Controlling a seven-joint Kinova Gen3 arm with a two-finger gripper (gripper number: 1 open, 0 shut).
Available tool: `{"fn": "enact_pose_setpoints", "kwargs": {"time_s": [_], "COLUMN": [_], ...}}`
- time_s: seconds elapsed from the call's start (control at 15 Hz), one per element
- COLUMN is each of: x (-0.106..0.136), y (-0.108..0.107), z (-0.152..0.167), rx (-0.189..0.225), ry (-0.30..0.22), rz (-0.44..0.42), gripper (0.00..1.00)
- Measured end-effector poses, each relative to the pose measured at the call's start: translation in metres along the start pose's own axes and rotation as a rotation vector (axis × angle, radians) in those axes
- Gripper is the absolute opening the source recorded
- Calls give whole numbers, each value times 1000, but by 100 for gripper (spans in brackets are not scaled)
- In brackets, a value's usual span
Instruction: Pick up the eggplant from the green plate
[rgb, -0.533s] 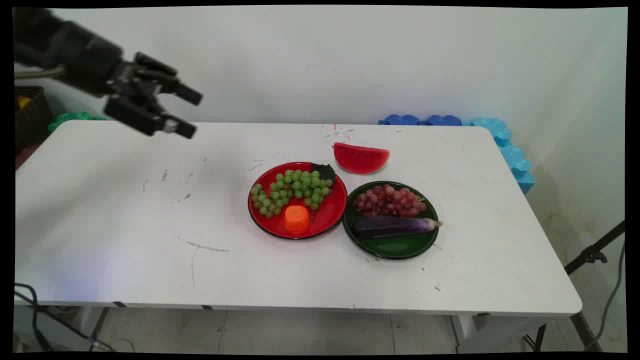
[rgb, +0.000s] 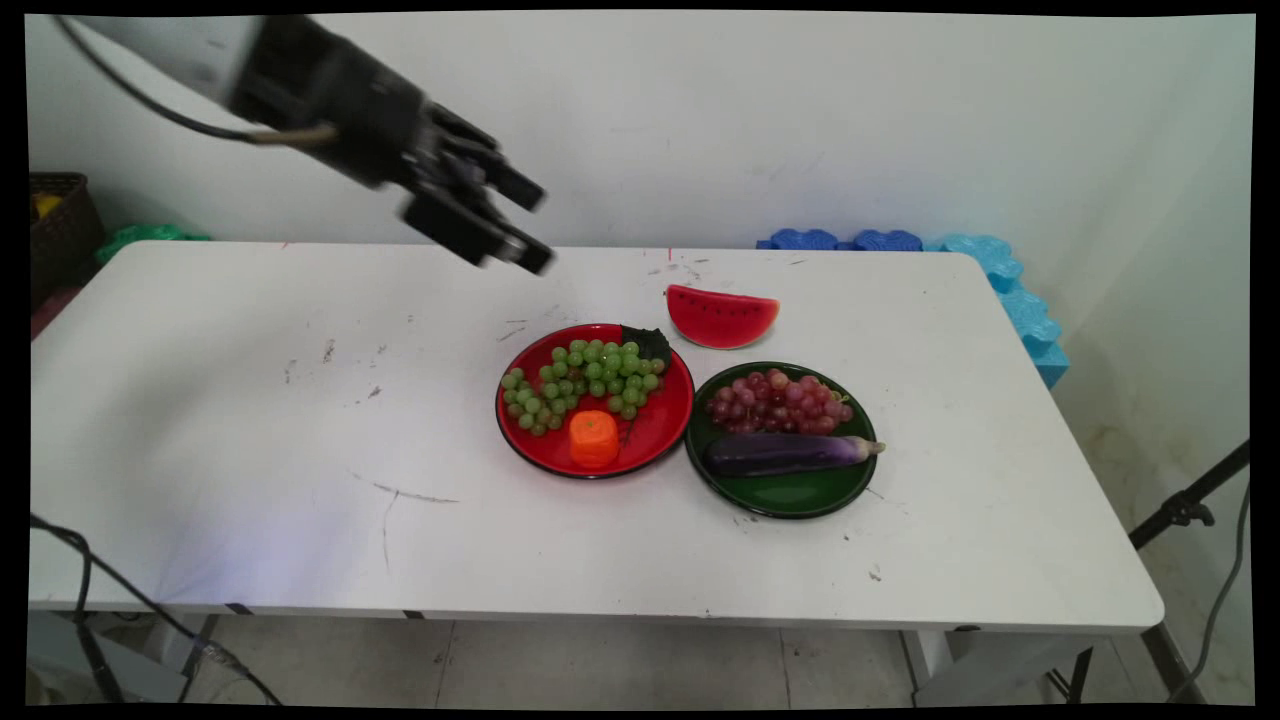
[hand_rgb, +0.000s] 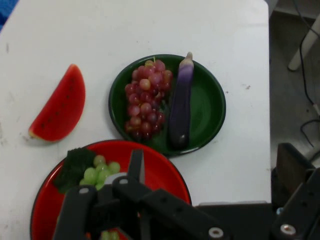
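Black pincer (rgb: 520, 228) aloft, fingers spread, nothing held.
Since half a second ago it has swung from the table's (rgb: 250, 420) far left corner toward the middle; below and just ahead of it now sits the red plate (rgb: 660, 425) with green grapes (rgb: 580, 385) and an orange piece (rgb: 594, 438). Beyond it: watermelon slice (rgb: 722, 316), then the green plate (rgb: 800, 495) with red grapes (rgb: 780, 400) and eggplant (rgb: 785, 452).

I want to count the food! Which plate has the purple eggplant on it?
The green plate, the one right of the red plate. The eggplant lies beside red grapes; the red plate holds green grapes and an orange piece.
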Motion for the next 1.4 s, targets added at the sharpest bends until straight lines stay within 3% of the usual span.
{"fn": "enact_pose_setpoints", "kwargs": {"time_s": [0.27,0.87,1.4], "x": [15,17,10], "y": [11,45,53], "z": [63,205,298], "rx": [9,17,80], "ry": [-39,-120,-170], "rz": [4,41,49], "gripper": [100,100,100]}}
